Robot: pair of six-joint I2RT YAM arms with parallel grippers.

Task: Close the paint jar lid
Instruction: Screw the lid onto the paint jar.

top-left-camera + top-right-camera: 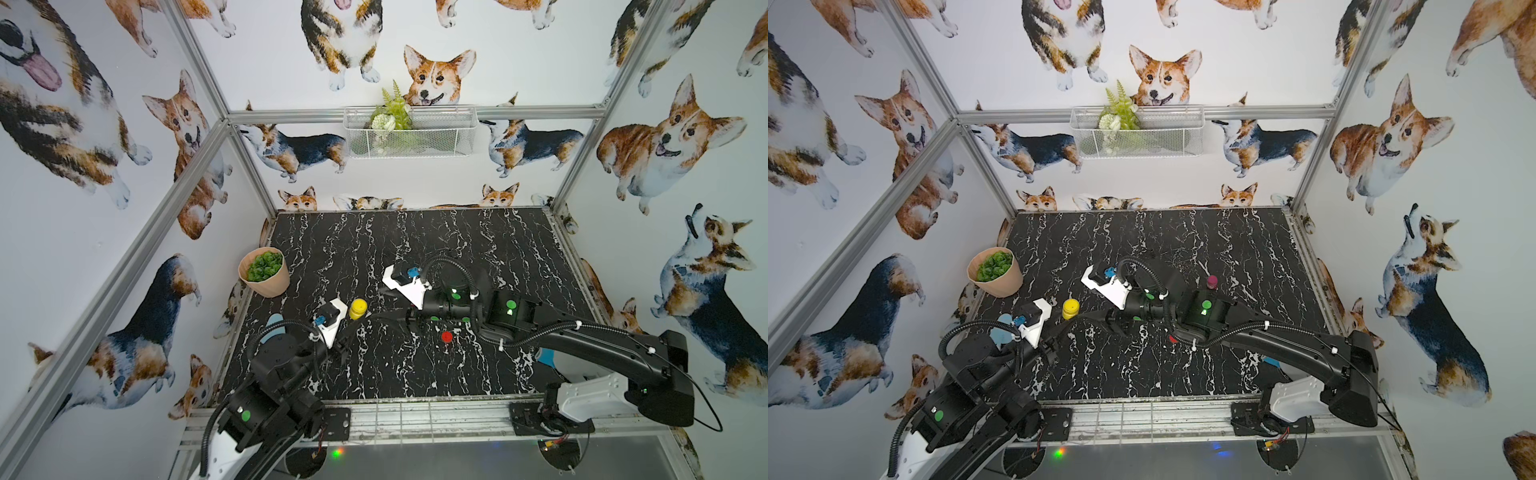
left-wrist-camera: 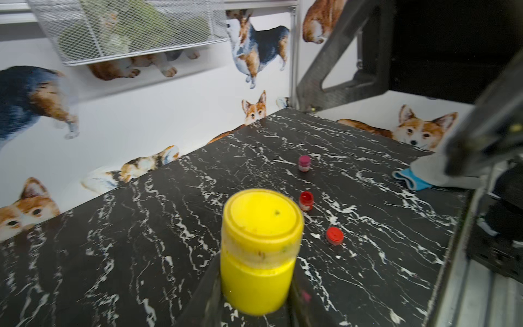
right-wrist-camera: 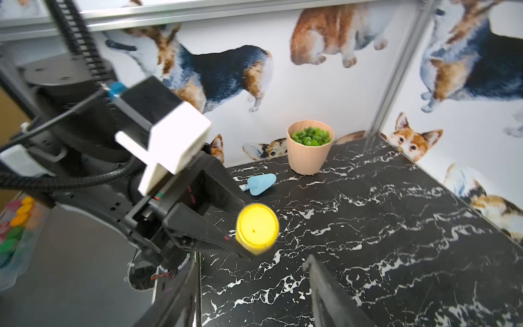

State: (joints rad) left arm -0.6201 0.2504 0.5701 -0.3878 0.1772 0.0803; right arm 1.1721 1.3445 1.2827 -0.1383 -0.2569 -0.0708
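Observation:
A yellow paint jar is held upright above the black marble table, left of the middle. Its yellow lid sits on top and looks level. My left gripper is shut on the jar's lower body, one finger on each side. My right gripper is open, a short way from the jar on its right, with nothing between the fingers. In both top views its fingers point toward the jar without touching it.
A small red jar, a loose red lid and a magenta jar stand to the right. A peach plant pot is at the left edge. A blue scoop lies near it, a grey and blue cloth at the right.

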